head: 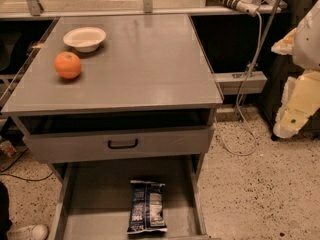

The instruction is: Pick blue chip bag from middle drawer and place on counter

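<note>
One blue chip bag (pixel 147 206), crinkly foil, lies flat on the bare floor of the open middle drawer (pixel 90 194) at bottom centre, with nothing over it. Just above is one grey drawer front (pixel 165 141) with a black loop handle (pixel 123 144). On the matte counter (pixel 150 64), upper left, are one orange (pixel 67 65) and one white bowl (pixel 84 38). The cream hand (pixel 289 124) is at the right edge, well apart; its grip is open.

glossy foil blue chip bag (pixel 147 206), matt metal counter (pixel 145 74), plastic claw (pixel 289 121) far right.
</note>
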